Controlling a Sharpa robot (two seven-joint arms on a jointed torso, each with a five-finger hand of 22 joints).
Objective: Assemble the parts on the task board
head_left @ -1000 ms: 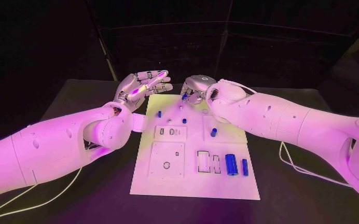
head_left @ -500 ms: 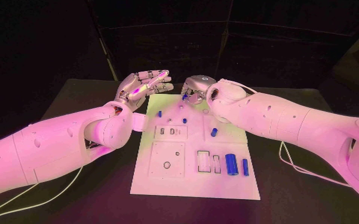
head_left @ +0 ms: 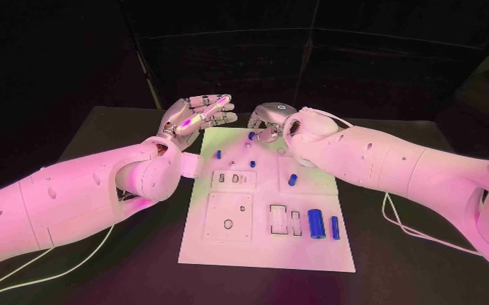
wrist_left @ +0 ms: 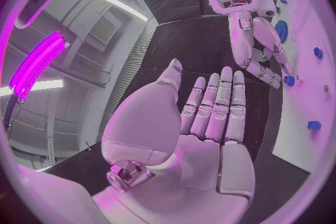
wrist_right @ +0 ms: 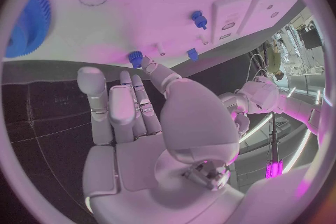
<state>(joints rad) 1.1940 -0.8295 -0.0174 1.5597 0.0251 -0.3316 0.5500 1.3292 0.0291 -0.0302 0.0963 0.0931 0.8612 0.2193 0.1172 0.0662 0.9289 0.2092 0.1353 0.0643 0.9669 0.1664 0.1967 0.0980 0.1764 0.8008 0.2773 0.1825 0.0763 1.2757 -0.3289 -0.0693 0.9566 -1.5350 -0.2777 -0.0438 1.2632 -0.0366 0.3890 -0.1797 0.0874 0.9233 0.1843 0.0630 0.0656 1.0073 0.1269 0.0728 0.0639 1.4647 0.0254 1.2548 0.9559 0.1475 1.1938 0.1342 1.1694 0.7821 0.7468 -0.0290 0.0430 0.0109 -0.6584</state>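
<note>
The white task board (head_left: 204, 245) lies in the middle of the black table. My right hand (head_left: 271, 121) hovers over the board's far edge. Its thumb tip touches a small blue peg (head_left: 251, 135), also seen in the right wrist view (wrist_right: 134, 57) and the left wrist view (wrist_left: 289, 80). The other fingers stand apart from it, and I cannot tell whether the peg is held. My left hand (head_left: 198, 116) is raised beside the far left corner, fingers spread, palm (wrist_left: 182, 140) bare. More blue pegs (head_left: 217, 154) (head_left: 251, 164) (head_left: 292, 179) stand on the board.
A thick blue cylinder (head_left: 315, 224) and a slim blue rod (head_left: 334, 227) lie at the board's near right. Raised recess plates (head_left: 226, 222) sit at mid board. A blue gear (wrist_right: 28, 19) lies on the board's far right. A cable (head_left: 403, 227) runs over the table at right.
My right hand has stayed in place with the small blue peg at its thumb tip. My left hand has hardly moved.
</note>
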